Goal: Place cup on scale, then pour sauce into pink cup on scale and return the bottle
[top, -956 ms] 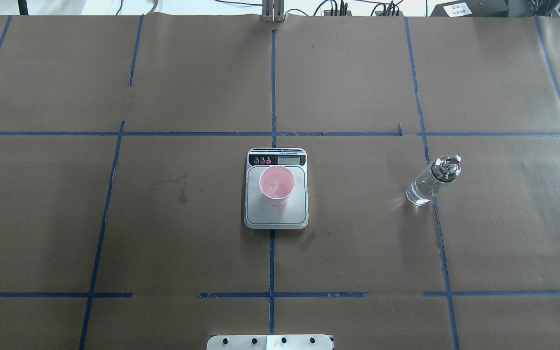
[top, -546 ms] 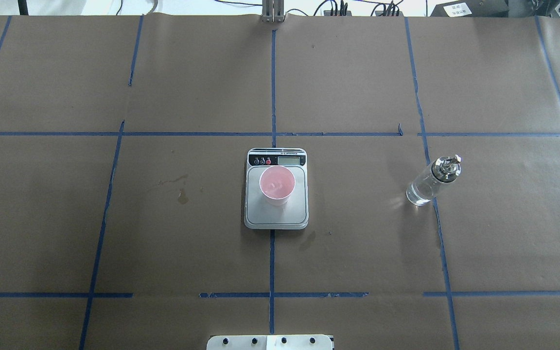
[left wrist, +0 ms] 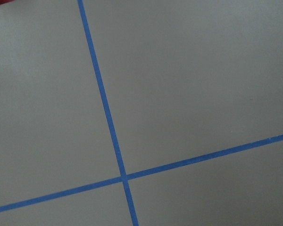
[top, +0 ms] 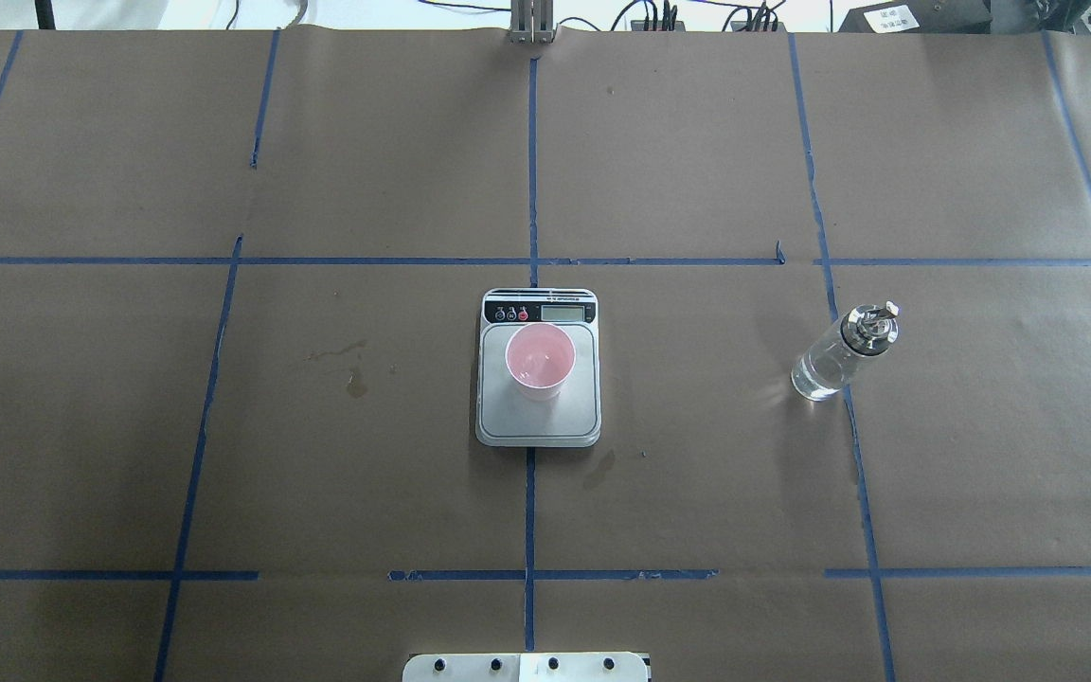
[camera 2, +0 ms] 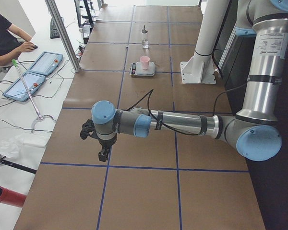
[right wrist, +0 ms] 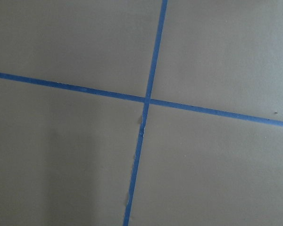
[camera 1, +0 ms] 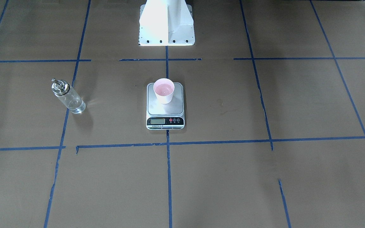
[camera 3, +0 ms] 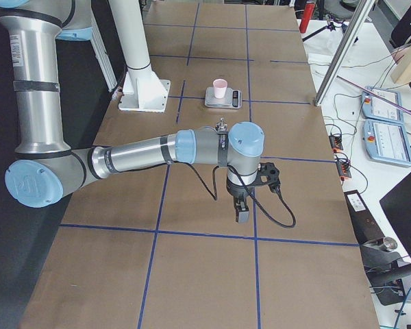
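The pink cup point(top: 540, 361) stands upright on the scale point(top: 538, 421) at the table's middle; both also show in the front view, cup point(camera 1: 163, 91) on scale point(camera 1: 165, 110). The clear glass bottle point(top: 834, 358) with its silver spout stands upright on the table to the right of the scale, apart from it; it also shows in the front view point(camera 1: 69, 98). My left gripper point(camera 2: 103, 154) hangs over the table's left end, far from the scale. My right gripper point(camera 3: 242, 212) hangs over the right end. I cannot tell whether either is open or shut.
Brown paper with blue tape lines covers the table point(top: 697, 170). The robot's white base point(camera 1: 166, 25) stands on the near side of the scale. An operator point(camera 2: 5, 33) sits beyond the far edge, with tablets point(camera 2: 36, 72) beside the table. Both wrist views show paper and tape.
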